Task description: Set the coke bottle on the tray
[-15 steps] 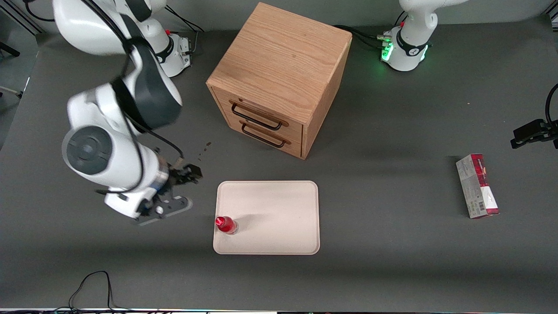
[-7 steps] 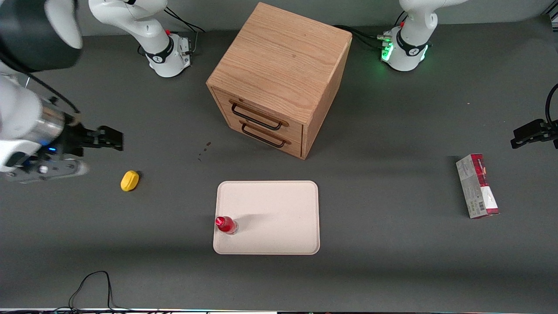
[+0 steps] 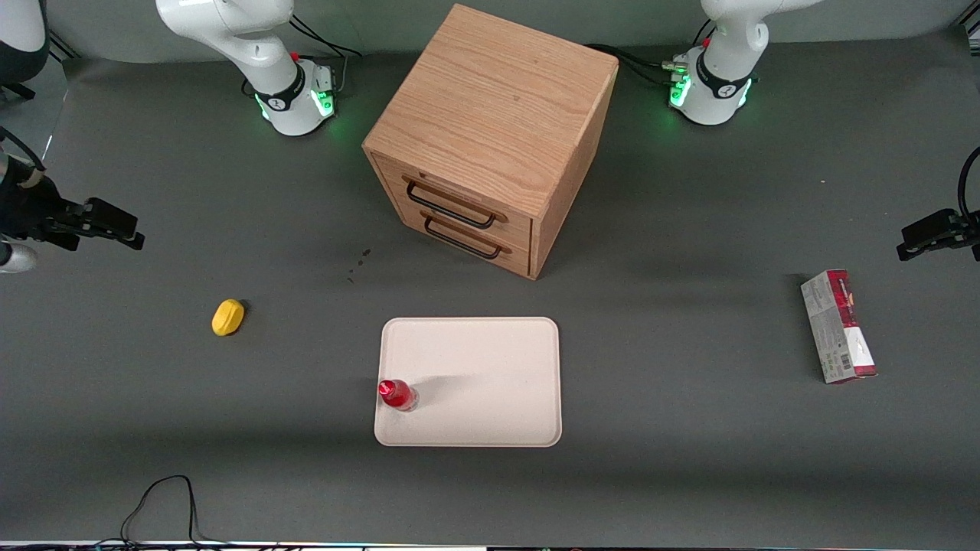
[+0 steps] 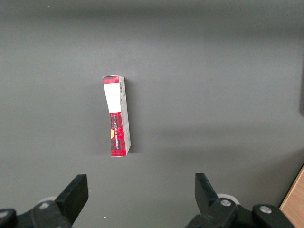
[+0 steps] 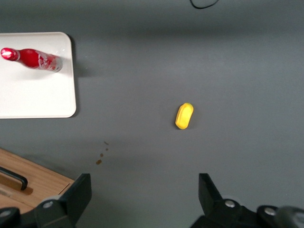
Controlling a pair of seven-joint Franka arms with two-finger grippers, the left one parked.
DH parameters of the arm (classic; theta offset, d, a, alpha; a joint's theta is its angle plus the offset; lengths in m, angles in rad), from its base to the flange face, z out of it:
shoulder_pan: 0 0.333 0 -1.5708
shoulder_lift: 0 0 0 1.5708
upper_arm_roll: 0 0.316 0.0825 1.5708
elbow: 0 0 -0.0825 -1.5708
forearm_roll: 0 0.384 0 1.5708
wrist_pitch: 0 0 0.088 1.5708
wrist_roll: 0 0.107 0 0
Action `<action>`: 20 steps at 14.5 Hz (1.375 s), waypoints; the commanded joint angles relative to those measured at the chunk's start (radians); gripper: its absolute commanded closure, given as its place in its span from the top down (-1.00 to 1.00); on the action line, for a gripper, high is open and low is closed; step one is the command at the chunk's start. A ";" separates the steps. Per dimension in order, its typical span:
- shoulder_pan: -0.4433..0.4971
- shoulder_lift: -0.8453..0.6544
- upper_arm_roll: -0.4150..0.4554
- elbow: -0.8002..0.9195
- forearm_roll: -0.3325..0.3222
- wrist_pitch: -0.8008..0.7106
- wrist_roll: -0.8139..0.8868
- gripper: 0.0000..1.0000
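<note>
The coke bottle point(image 3: 397, 394), slim and red with a red cap, stands upright on the cream-white tray point(image 3: 490, 360), at the tray's edge toward the working arm's end and near the front camera. It also shows in the right wrist view point(image 5: 32, 59) on the tray point(image 5: 33, 97). My right gripper point(image 3: 99, 222) is high above the table at the working arm's end, well apart from the tray and bottle. In the right wrist view the gripper point(image 5: 145, 194) is open and empty, fingers wide apart.
A yellow lemon point(image 3: 228, 317) lies on the table between the gripper and the tray, also in the right wrist view point(image 5: 184, 116). A wooden two-drawer cabinet point(image 3: 490, 138) stands farther from the camera than the tray. A red-and-grey carton box point(image 3: 837, 326) lies toward the parked arm's end.
My right arm has swung up and away from the tray toward the working arm's end of the table, uncovering the lemon. The bottle has stayed standing on the tray.
</note>
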 commanded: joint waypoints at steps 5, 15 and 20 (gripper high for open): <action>-0.026 -0.037 0.000 -0.035 0.000 0.001 -0.048 1.00; -0.018 -0.026 -0.019 -0.007 -0.039 -0.022 -0.044 1.00; -0.021 -0.026 -0.019 -0.009 -0.039 -0.022 -0.045 1.00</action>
